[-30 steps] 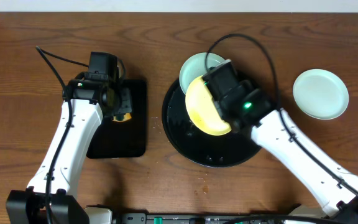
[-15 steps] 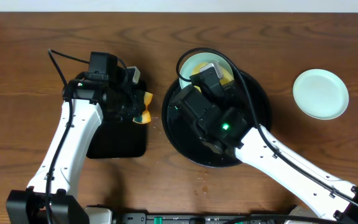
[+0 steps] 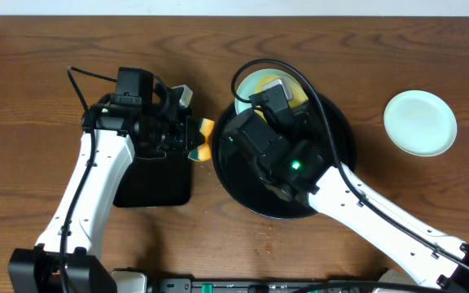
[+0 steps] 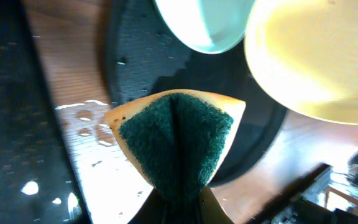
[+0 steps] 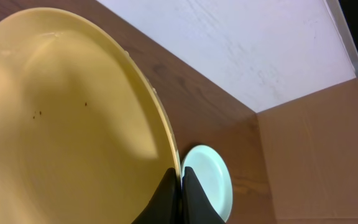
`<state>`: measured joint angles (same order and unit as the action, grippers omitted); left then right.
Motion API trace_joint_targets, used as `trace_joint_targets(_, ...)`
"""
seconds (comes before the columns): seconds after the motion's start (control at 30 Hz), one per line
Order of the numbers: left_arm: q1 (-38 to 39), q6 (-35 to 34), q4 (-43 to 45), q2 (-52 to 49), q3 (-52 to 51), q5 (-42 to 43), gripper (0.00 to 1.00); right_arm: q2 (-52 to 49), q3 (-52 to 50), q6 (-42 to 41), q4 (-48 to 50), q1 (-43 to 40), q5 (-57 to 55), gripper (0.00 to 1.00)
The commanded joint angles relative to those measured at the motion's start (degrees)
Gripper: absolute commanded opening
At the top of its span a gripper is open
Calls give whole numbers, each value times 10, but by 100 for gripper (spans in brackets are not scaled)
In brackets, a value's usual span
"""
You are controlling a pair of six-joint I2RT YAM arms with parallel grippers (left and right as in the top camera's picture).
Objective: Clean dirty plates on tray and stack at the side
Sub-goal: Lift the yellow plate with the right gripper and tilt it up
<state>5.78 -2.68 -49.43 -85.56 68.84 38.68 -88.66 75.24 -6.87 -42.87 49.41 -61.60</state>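
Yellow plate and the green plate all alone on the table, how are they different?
The yellow plate is pale yellow; the green plate is mint. The yellow plate is pinched at its rim by the right jaws, above the tray; the green plate lies flat on the table, untouched. The yellow plate has tiny dark specks; the green plate looks clean from overhead. Both are round and shallow.

Overhead: the right arm (image 3: 365,191) hides most of the tray (image 3: 228,175) and the plates on it. Only a mint rim and a yellow patch show.

Left wrist: left gripper (image 4: 179,208) cut by the bottom edge, pinching the sponge (image 4: 176,143). Yellow plate (image 4: 316,56) cut at the right, mint plate (image 4: 207,22) at the top. Bottom-right corner is blurred.

Right wrist: yellow plate cut at the left and bottom. Right gripper (image 5: 181,183) shows only its tips on the rim.
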Motion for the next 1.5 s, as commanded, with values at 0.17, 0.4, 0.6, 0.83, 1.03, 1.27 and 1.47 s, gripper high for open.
trace_joint_targets(0.17,39,9,31,-2,-4,123,8,-1,9,14,22,2,61,1)
trace_joint_targets(0.4,100,-22,76,-2,-4,120,8,8,9,12,46,-4,162,1)
trace_joint_targets(0.6,115,-23,84,-2,-4,97,8,46,9,12,52,-4,183,1)
trace_joint_targets(0.83,115,-23,90,-2,-4,80,8,86,9,12,52,-4,236,1)
trace_joint_targets(1.03,115,-23,101,-2,-4,23,8,90,9,12,42,-3,265,1)
trace_joint_targets(1.27,103,-37,160,-2,-4,6,8,90,9,12,36,-3,273,1)
trace_joint_targets(1.47,72,-77,190,0,-3,7,8,90,9,12,30,-10,269,1)
